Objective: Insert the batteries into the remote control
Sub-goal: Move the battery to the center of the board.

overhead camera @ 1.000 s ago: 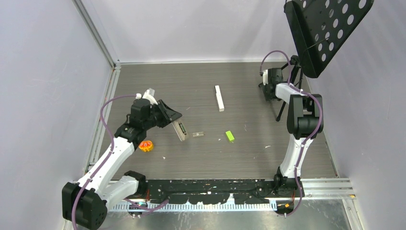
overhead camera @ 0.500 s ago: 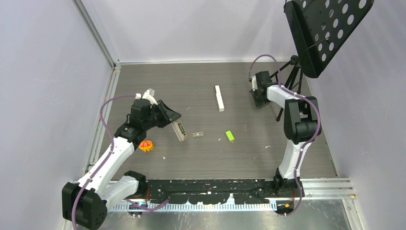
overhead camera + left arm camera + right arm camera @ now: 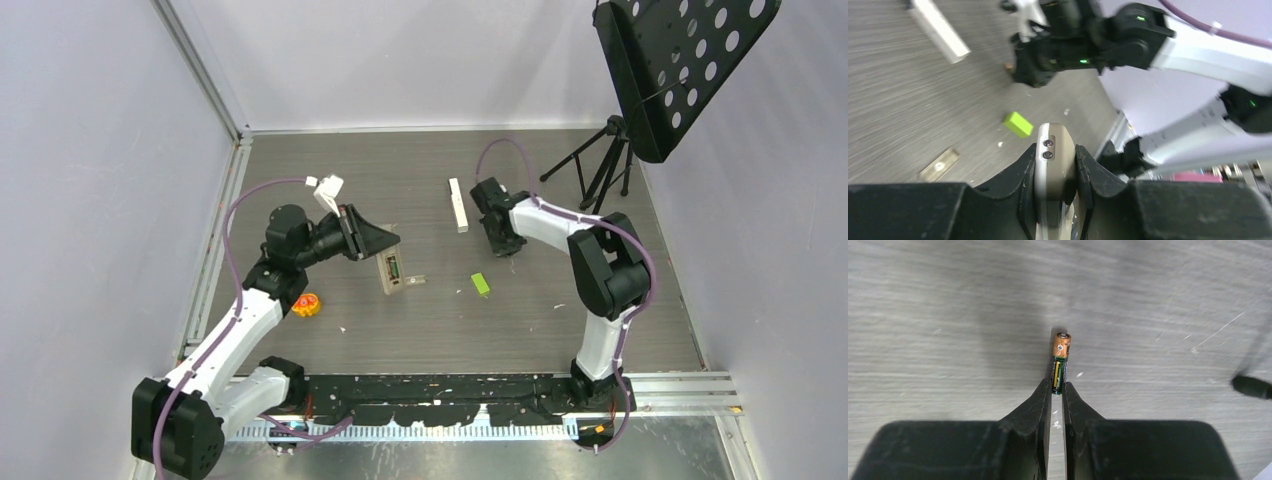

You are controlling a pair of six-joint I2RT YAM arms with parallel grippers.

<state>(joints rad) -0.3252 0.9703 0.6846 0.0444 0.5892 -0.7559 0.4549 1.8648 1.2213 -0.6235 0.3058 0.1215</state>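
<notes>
The beige remote control (image 3: 389, 272) is clamped between the fingers of my left gripper (image 3: 376, 250), left of the table's middle, with its slotted back facing up. From the left wrist its rounded end (image 3: 1054, 152) pokes out between the pads of the left gripper (image 3: 1055, 159). My right gripper (image 3: 1057, 386) is shut on a slim battery (image 3: 1060, 360) with a copper top and a green-black body, which sticks out past the fingertips just above the wood floor. From above, the right gripper (image 3: 500, 240) hangs right of centre, next to the white bar.
A white bar (image 3: 458, 204) lies at the back centre. A bright green block (image 3: 481, 284) and a small flat cover (image 3: 414, 281) lie between the arms, and an orange piece (image 3: 306, 304) sits by the left arm. A tripod (image 3: 600, 170) with a black perforated panel (image 3: 680, 60) stands back right.
The right arm has swung from the tripod at the back right to the table's middle. The left arm has carried the remote a little to the right and turned it.
</notes>
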